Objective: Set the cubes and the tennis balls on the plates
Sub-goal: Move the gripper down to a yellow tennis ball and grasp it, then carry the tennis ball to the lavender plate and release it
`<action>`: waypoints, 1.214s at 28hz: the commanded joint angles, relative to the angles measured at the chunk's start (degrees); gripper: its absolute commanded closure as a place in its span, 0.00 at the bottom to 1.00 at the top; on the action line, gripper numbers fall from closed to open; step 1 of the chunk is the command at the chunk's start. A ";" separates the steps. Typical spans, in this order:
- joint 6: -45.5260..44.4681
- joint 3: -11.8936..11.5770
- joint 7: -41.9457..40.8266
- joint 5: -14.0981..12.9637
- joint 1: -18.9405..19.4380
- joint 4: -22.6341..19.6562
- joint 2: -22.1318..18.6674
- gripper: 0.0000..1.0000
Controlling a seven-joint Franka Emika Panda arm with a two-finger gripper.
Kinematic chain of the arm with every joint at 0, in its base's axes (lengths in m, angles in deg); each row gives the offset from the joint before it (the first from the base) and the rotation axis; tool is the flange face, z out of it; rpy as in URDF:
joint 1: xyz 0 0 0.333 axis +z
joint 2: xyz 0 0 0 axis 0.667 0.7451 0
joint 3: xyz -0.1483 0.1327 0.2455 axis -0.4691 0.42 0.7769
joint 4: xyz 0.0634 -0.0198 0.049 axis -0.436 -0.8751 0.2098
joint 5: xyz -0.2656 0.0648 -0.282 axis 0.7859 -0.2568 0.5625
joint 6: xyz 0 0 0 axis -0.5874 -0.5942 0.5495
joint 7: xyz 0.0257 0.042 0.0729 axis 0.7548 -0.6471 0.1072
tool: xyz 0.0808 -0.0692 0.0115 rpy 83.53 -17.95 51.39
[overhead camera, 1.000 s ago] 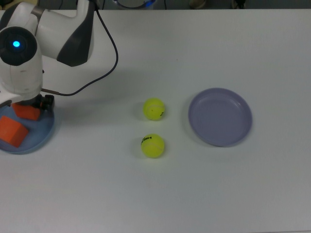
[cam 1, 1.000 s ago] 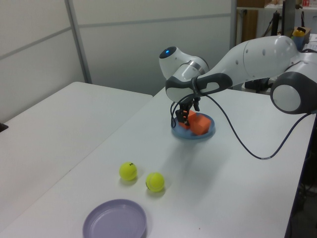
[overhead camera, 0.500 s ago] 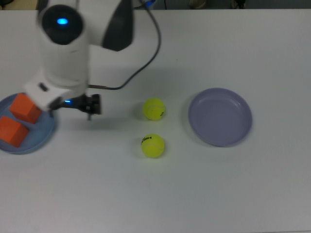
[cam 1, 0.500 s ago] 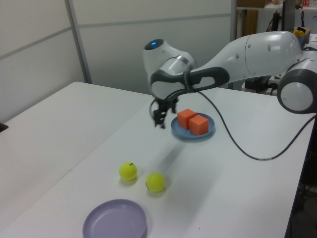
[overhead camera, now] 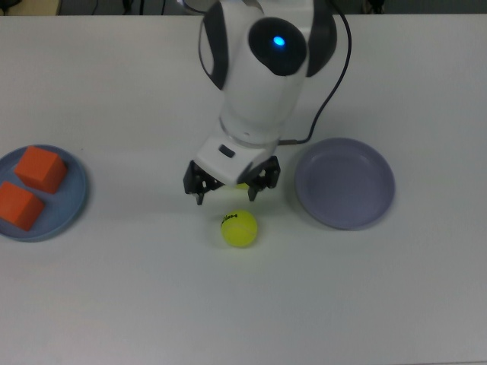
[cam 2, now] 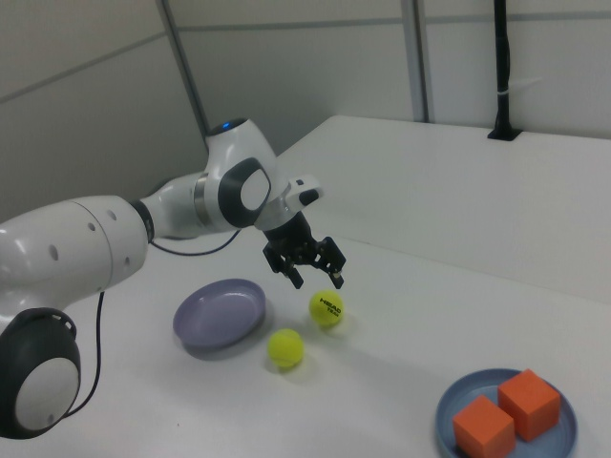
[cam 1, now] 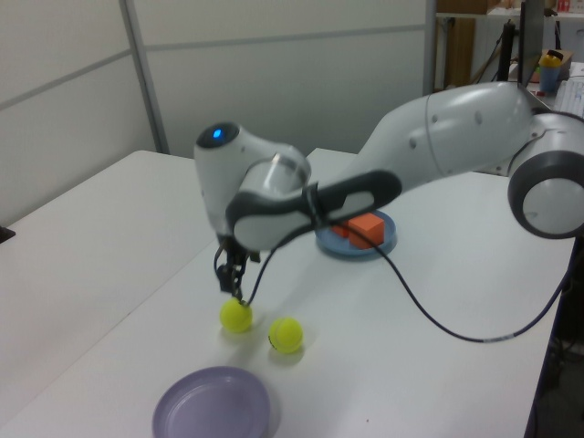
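1. The jaws [overhead camera: 231, 189] of the arm hung spread wide and gripped nothing, poised just above one tennis ball [cam 2: 326, 308] and clear of it in the right view.
2. In the top view that ball was in plain sight just nearer than the jaws; in the left view it sat directly below the fingertips [cam 1: 239, 290], the further left of the pair.
3. The other tennis ball [overhead camera: 240, 228] lay on the white counter [overhead camera: 380, 304], almost wholly hidden under the wrist in the top view, a little apart from the first ball.
4. The lavender plate [overhead camera: 345, 182] sat to the top view's right of the jaws, close by, with nothing on it.
5. The light blue plate [overhead camera: 72, 204] lay well apart at the top view's left edge, and both orange cubes [overhead camera: 41, 169] rested on it, side by side and nearly touching.
6. The arm's white wrist [overhead camera: 265, 68], a blue light glowing on it, reached in from the far edge of the counter, and a black cable [overhead camera: 335, 84] looped down beside it.
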 commanded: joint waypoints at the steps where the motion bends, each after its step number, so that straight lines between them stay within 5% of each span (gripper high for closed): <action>1: 6.53 -0.56 4.76 6.57 1.31 -1.04 4.37 0.00; 7: 8.56 -0.47 6.88 10.72 1.48 -1.48 7.02 0.05; 8: 8.74 -0.47 6.88 10.81 1.49 -1.66 7.10 0.24; 11: 8.92 -0.47 7.06 10.37 1.92 -1.75 7.11 0.99; 20: 8.92 0.75 7.41 9.50 2.98 0.19 4.56 1.00; 26: 7.43 6.29 7.32 6.07 3.07 -0.07 -0.36 1.00; 32: -8.73 13.14 10.92 5.80 4.56 -0.34 -1.16 1.00; 34: -12.78 14.29 14.17 5.80 5.44 -1.04 -0.98 0.72</action>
